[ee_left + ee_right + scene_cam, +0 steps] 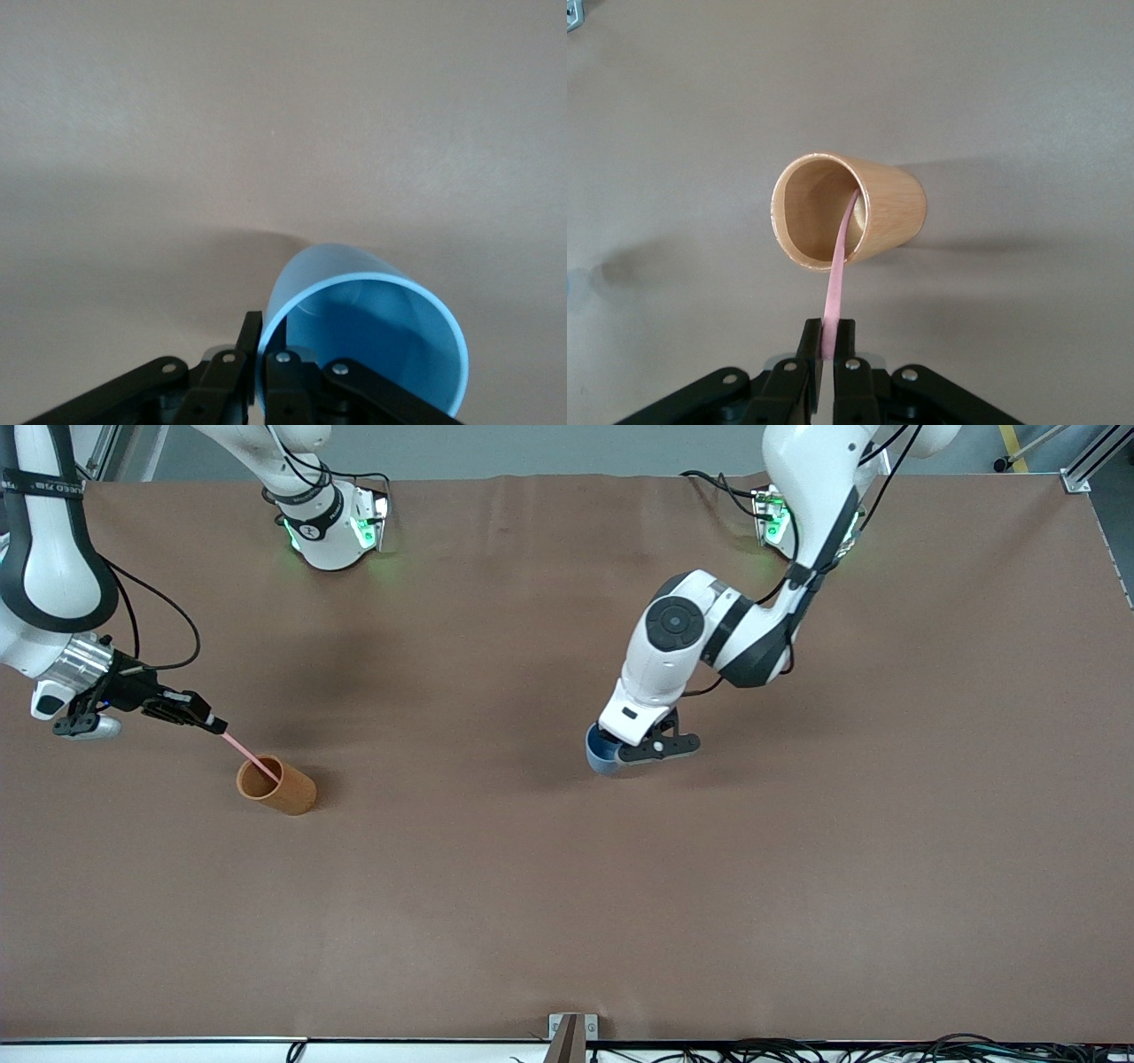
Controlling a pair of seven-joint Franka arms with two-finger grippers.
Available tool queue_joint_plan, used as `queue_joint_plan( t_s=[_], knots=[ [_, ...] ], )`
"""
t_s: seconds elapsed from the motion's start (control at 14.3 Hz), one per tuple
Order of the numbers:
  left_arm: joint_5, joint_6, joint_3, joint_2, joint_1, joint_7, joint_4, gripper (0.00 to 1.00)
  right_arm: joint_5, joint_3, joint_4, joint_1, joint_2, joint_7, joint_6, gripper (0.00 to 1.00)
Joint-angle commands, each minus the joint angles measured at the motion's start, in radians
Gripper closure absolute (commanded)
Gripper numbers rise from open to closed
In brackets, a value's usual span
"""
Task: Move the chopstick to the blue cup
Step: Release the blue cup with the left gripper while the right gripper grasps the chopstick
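Observation:
The pale-pink chopstick (250, 756) leans out of the orange-brown cup (276, 785), its lower end inside the cup. My right gripper (215, 725) is shut on the stick's upper end; in the right wrist view the chopstick (838, 279) runs from the pads (807, 341) into the cup's mouth (849, 210). The light-blue cup (601, 755) stands near the table's middle, mostly hidden under the left hand. My left gripper (651, 748) is shut on its rim, one finger (248, 336) outside the blue cup's wall (372, 341) and one inside.
The brown table (567, 886) spreads wide between the two cups and toward the front camera. A metal bracket (571, 1032) sits at the table's near edge. Both arm bases (332, 527) stand along the edge farthest from the camera.

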Motion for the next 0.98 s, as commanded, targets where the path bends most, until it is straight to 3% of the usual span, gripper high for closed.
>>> queue_joint_plan(
  t_s=[0.0,0.07,0.14,0.21,0.28,0.35,0.63,0.77,0.91],
  knots=[
    [0.029,0.004,0.008,0.020,0.003,-0.018,0.020,0.97,0.029,0.001,0.019,0.003,-0.030,-0.012,-0.010,0.97],
    [0.029,0.004,0.008,0.028,0.002,-0.018,0.019,0.96,0.028,-0.001,0.043,0.002,-0.030,-0.011,-0.039,0.97],
    [0.029,0.004,0.007,0.033,0.003,-0.020,0.020,0.88,0.025,-0.001,0.066,0.002,-0.030,-0.011,-0.064,0.97],
    [0.029,0.004,0.007,0.034,0.003,-0.021,0.020,0.62,0.017,-0.001,0.091,-0.001,-0.030,-0.008,-0.089,0.97],
    [0.029,0.004,0.007,0.043,0.002,-0.021,0.022,0.25,0.011,-0.002,0.122,-0.005,-0.030,-0.003,-0.125,0.97],
    [0.029,0.004,0.008,0.043,0.002,-0.024,0.023,0.01,-0.004,-0.002,0.148,-0.009,-0.032,-0.001,-0.165,0.97],
    [0.031,-0.117,0.019,-0.079,0.050,-0.003,0.031,0.00,-0.133,-0.002,0.281,-0.006,-0.032,0.116,-0.318,0.97],
    [0.034,-0.170,0.016,-0.163,0.144,0.150,0.031,0.00,-0.211,0.009,0.367,0.017,-0.032,0.219,-0.389,0.97],
    [0.035,-0.222,0.011,-0.255,0.251,0.311,0.031,0.00,-0.303,0.016,0.430,0.105,-0.032,0.348,-0.431,0.97]
  ],
)
